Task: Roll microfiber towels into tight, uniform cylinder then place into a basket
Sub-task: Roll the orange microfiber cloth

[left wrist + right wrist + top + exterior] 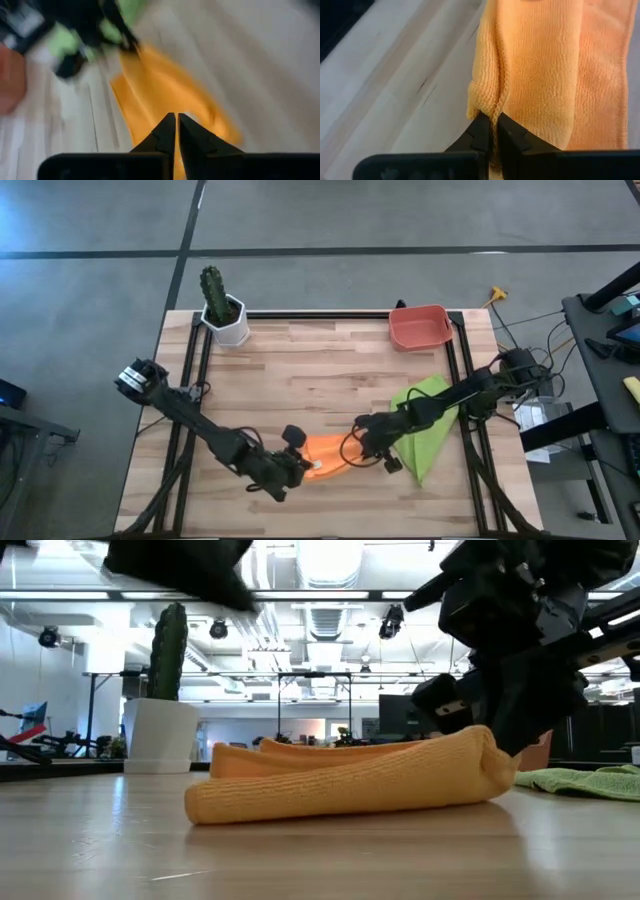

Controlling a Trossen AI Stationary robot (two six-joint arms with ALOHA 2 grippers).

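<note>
High view: orange towel point(325, 454) mid-table, front.

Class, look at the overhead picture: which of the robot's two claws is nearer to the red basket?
Right. The right claw sits at the orange towel's end, below the basket. The left claw is at the towel's other end, farther away.

This is a robotics lab or workshop. The wooden table point(300, 380) stands on a grey concrete floor point(90, 290), with cables point(540, 330) and equipment beside it. The low view shows a large hall with ceiling lights point(325, 560), exposed ducts and desks behind.
</note>
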